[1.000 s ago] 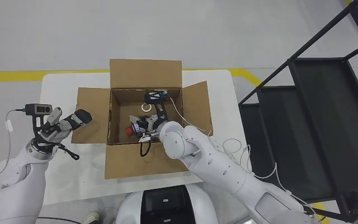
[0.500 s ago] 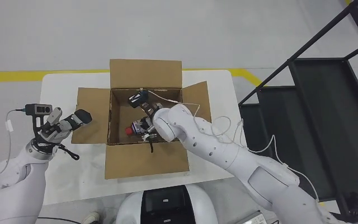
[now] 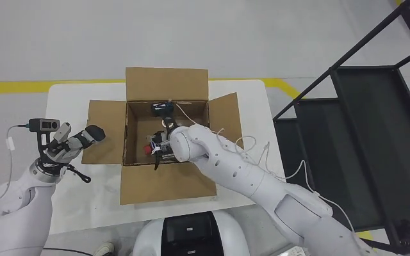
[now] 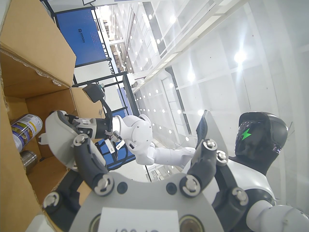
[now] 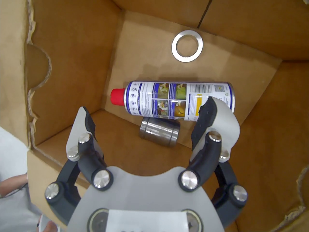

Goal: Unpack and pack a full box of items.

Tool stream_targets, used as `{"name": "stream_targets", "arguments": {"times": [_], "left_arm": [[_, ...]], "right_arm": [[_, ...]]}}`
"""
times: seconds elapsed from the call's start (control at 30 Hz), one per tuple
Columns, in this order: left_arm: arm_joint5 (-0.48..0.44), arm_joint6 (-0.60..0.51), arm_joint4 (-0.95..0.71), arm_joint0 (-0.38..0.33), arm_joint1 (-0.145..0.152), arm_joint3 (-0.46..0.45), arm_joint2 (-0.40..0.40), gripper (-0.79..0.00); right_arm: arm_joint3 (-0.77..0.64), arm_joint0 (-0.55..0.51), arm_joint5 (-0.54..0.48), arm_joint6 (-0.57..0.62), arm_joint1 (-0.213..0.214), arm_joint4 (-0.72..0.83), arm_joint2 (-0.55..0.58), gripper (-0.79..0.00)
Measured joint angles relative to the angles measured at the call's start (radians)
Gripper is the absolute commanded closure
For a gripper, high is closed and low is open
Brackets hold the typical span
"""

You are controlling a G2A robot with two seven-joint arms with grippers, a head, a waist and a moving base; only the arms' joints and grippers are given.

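Right wrist view, one can point(image 5: 178, 101), one cylinder point(image 5: 159, 131), one ring point(image 5: 174, 47), right claw point(image 5: 146, 108) spread

The white desk point(image 3: 77, 105) carried one open cardboard box point(image 3: 168, 83), set about its middle. All four flaps were opened outward: the far one toward the desk's back edge, the near one lying toward the front edge, the other two spread to either side. A strip of desk surface showed beyond each side flap.

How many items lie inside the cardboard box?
3: a spray can on its side, a metal cylinder beside it, a metal ring lying flat, apart. Others may be hidden.
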Motion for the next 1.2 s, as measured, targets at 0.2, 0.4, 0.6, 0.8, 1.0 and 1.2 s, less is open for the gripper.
{"name": "stream_targets", "arguments": {"times": [0.2,0.4,0.6,0.8,1.0,1.2], "left_arm": [[0.0,0.0,0.0,0.0,0.0,0.0,0.0,-0.785],[0.0,0.0,0.0,0.0,0.0,0.0,0.0,-0.785],[0.0,0.0,0.0,0.0,0.0,0.0,0.0,-0.785],[0.0,0.0,0.0,0.0,0.0,0.0,0.0,-0.785],[0.0,0.0,0.0,0.0,0.0,0.0,0.0,-0.785],[0.0,0.0,0.0,0.0,0.0,0.0,0.0,-0.785]], "right_arm": [[0.107,0.05,0.044,-0.063,-0.05,-0.033,-0.052,-0.474],[0.222,0.08,0.05,-0.107,-0.086,0.009,-0.038,-0.317],[0.318,0.09,0.081,-0.178,-0.123,0.008,-0.048,-0.332],[0.4,0.093,0.091,-0.248,-0.16,0.039,-0.042,-0.332],[0.492,0.113,0.096,-0.307,-0.2,0.057,-0.042,-0.262],[0.587,0.131,0.069,-0.349,-0.237,0.081,-0.039,-0.348]]}}
